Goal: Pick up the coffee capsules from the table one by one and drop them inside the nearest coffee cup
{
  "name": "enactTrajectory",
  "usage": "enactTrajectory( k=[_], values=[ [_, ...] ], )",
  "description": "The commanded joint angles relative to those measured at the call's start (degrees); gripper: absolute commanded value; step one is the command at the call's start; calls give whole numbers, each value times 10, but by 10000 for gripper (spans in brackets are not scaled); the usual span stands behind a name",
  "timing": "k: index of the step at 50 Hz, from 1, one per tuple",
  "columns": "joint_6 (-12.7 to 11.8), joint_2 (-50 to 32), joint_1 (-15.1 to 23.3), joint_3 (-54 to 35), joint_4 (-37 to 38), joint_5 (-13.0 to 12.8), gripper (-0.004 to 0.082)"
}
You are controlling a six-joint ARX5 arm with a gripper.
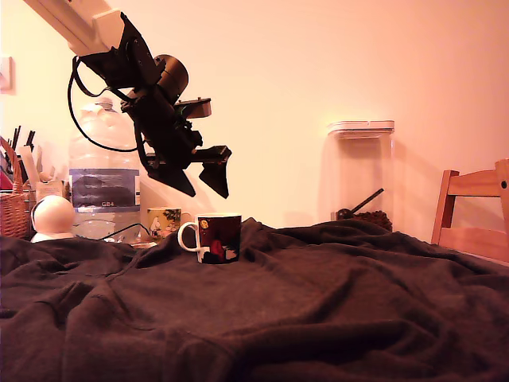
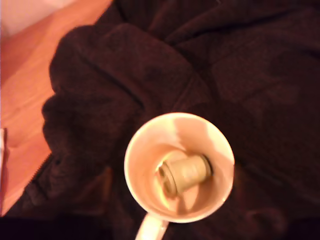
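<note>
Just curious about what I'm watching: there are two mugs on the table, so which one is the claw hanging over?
The dark coffee cup with the white handle, out front on the table. The gripper hangs just above it. The pale pictured mug sits behind, half hidden by cloth.

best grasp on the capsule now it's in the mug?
From straight above, through the open mouth of the coffee cup. The capsule lies on its side at the bottom, so probably close the gripper across its rounded body; the cup wall blocks any side approach.
</note>
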Motion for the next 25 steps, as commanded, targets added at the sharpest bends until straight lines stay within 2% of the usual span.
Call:
enactTrajectory(
  k=[1,5,10,13,25],
  values=[
    [-2,11,2,2,4,4,415],
    [1,2,2,2,5,7,195],
    [5,-12,2,2,9,7,33],
    [5,-20,2,2,12,10,0],
    [5,-57,2,2,27,23,-1]
  ],
)
